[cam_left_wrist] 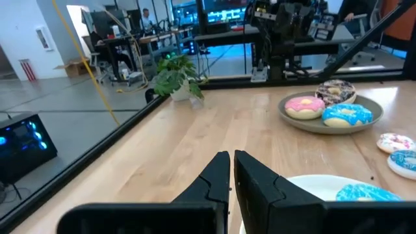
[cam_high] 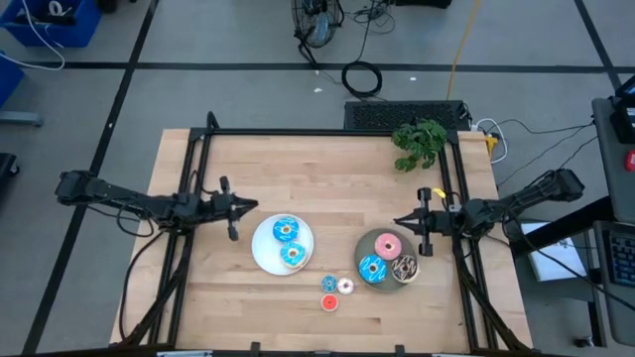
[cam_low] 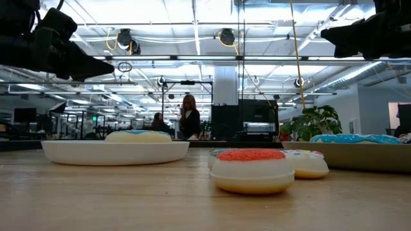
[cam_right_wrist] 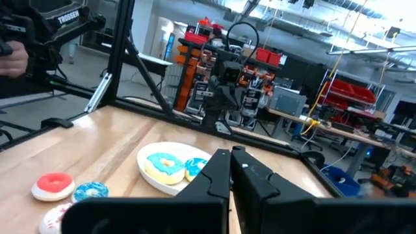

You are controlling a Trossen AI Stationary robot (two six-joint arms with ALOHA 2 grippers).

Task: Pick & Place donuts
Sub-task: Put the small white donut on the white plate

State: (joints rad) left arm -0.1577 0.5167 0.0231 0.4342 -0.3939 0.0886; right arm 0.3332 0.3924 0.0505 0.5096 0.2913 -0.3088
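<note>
Donuts split across two plates mid-table: white plate (cam_high: pixel 260 250) holds two blue-iced donuts (cam_high: pixel 287 231), grey plate (cam_high: pixel 365 246) toward the right edge holds a pink donut (cam_high: pixel 388 244), a blue-iced one (cam_high: pixel 372 268) and a brown sprinkled one (cam_high: pixel 404 267). Three small donuts lie loose on the wood between the plates, nearer the front edge: blue (cam_high: pixel 328 284), pale pink (cam_high: pixel 345 286), red (cam_high: pixel 329 302). Left gripper (cam_high: pixel 255 206) hangs just left of the white plate, fingers nearly together, holding nothing. Right gripper (cam_high: pixel 397 220) hangs over the grey plate's far rim, fingers closed, empty. Potted plant (cam_high: pixel 419 142) sits near the far right corner.
</note>
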